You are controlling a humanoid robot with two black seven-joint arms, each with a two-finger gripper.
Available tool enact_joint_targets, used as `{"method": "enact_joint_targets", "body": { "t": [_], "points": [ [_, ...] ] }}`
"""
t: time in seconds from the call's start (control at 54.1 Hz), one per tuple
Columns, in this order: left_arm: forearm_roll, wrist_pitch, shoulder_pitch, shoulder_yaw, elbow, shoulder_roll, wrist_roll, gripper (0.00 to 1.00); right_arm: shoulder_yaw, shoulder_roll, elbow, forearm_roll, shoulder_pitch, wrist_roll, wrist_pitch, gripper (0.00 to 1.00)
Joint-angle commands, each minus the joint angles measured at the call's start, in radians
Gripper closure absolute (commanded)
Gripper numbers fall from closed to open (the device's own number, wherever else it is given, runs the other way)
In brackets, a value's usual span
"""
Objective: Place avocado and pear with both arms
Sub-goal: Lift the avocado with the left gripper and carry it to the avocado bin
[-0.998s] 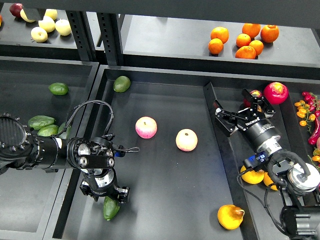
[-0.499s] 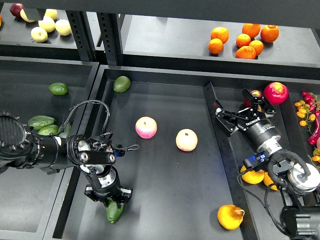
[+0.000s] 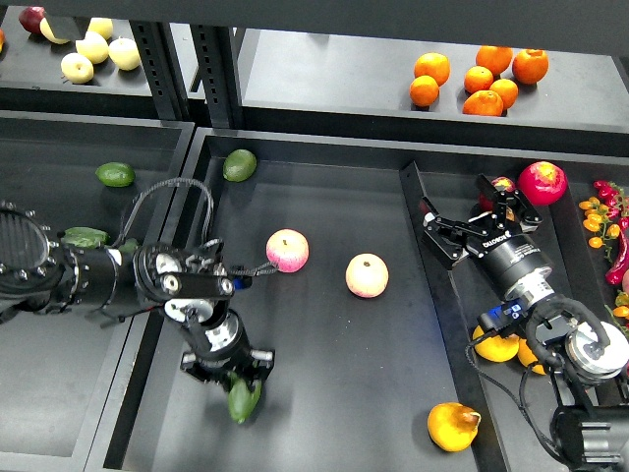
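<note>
The avocado [image 3: 242, 399], dark green and elongated, hangs tilted from my left gripper [image 3: 234, 378] low over the near left of the middle tray [image 3: 324, 393]. The gripper is shut on its upper end. The pear [image 3: 453, 426], orange-yellow with a short brown stem, lies at the tray's near right corner, far from both grippers. My right gripper [image 3: 479, 219] is open and empty over the right tray [image 3: 462, 285], next to the wall between the trays.
Two pink-and-yellow apples [image 3: 287, 250] [image 3: 367, 275] lie mid-tray. A rounder green avocado [image 3: 239, 164] sits at the tray's far left corner. More avocados [image 3: 115, 174] lie in the left tray. A red apple [image 3: 543, 182] and orange fruit [image 3: 495, 344] lie in the right tray. Oranges [image 3: 479, 79] sit on the shelf.
My left gripper closed on the avocado and carried it a little to the right along the tray's near side. The right arm has not moved.
</note>
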Motion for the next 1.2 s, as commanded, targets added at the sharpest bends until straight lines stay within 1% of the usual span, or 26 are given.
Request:
{"method": "enact_joint_targets", "body": {
  "t": [0.0, 0.185, 0.222, 0.573, 0.739, 0.998, 1.183],
  "points": [
    [-0.014, 0.000, -0.041, -0.029, 0.002, 0.000, 0.000, 0.94, -0.002, 0.000, 0.003, 0.000, 0.001, 0.000, 0.000, 0.00],
    [-0.014, 0.000, -0.064, -0.060, 0.000, 0.081, 0.000, 0.94, -0.004, 0.000, 0.003, -0.002, 0.001, 0.000, -0.002, 0.00],
    [-0.014, 0.000, -0.073, -0.072, 0.000, 0.129, 0.000, 0.93, -0.005, 0.000, 0.004, -0.003, 0.001, 0.000, -0.002, 0.00],
    [-0.013, 0.000, -0.087, -0.135, 0.000, 0.351, 0.000, 0.93, -0.008, 0.000, 0.004, -0.008, 0.001, 0.000, -0.002, 0.00],
    [-0.014, 0.000, -0.086, -0.138, -0.010, 0.465, 0.000, 0.92, -0.011, 0.000, 0.004, -0.009, 0.001, 0.000, -0.002, 0.00],
    [-0.008, 0.000, -0.044, -0.165, 0.004, 0.615, 0.000, 0.92, -0.014, 0.000, 0.006, -0.023, -0.001, 0.000, -0.002, 0.00],
    [0.006, 0.000, 0.016, -0.217, 0.005, 0.647, 0.000, 0.92, -0.016, 0.000, 0.006, -0.031, -0.002, 0.000, -0.002, 0.00]
  ]
}}
